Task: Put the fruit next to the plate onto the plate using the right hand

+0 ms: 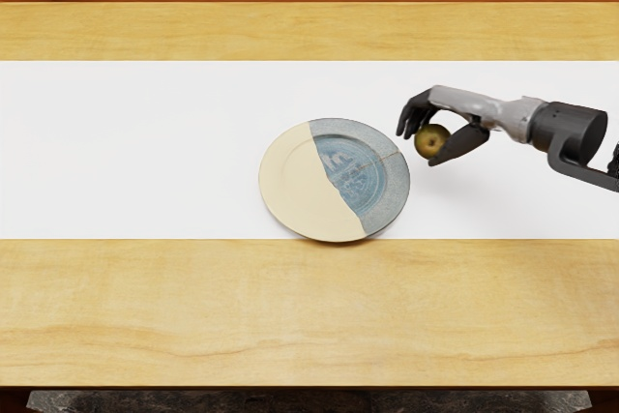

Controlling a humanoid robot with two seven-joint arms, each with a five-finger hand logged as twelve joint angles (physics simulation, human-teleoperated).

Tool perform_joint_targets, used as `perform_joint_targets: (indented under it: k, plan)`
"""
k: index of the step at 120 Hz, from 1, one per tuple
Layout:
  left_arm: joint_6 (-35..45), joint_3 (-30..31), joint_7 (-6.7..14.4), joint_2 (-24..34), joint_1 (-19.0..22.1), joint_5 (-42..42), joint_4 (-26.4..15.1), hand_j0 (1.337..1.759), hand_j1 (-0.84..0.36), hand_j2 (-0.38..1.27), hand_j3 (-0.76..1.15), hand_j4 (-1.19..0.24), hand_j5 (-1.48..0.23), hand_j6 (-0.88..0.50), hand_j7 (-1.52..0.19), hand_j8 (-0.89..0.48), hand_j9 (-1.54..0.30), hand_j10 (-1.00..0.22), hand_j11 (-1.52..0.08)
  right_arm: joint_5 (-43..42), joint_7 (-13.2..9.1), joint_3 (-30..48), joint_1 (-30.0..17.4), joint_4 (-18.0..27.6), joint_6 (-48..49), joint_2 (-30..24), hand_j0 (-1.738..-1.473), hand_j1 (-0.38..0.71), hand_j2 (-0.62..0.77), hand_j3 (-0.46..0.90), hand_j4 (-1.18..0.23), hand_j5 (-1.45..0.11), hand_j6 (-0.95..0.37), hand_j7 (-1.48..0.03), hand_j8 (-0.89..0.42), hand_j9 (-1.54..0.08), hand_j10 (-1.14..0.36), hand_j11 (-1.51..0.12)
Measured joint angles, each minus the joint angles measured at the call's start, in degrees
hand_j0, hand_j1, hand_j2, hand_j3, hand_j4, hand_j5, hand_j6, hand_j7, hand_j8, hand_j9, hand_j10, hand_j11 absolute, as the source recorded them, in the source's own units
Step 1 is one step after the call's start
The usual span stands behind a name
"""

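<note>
On the wooden table point(309, 316), the plate point(295, 186) is lying flat on a white strip point(145, 152). Just past its right rim, the right hand point(435, 128) is reaching in sideways, its arm point(542, 128) stretching almost level from the right edge, and its fingers point(414, 115) are curling around the small yellow-green fruit point(431, 140). The fruit is being held beside the plate, not on it, and is looking round, so its long side cannot be told.

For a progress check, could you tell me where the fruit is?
Head view, right side: the fruit is in the right hand, just right of the plate.
</note>
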Motion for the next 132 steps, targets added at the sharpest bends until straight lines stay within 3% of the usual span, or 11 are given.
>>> perform_joint_targets:
  k: [61,132]
  plan:
    - [0.0,0.0,0.0,0.0,0.0,0.0,0.0,1.658,0.35,0.00,0.00,0.00,0.00,0.00,0.00,0.00,0.00,0.00,0.00,1.9,0.0,0.2,0.6,2.1,0.0,1.3,-1.657,0.24,0.14,0.00,-0.59,-0.78,-0.60,-0.77,-0.46,-0.79,-0.38,-0.77]
    - [0.0,0.0,0.0,0.0,0.0,0.0,0.0,1.658,0.35,0.00,0.00,0.00,0.00,0.00,0.00,0.00,0.00,0.00,0.00,2.1,-0.1,0.2,1.0,2.5,0.0,6.7,-1.657,0.24,0.13,0.00,-0.59,-0.77,-0.59,-0.77,-0.46,-0.78,-0.37,-0.76]
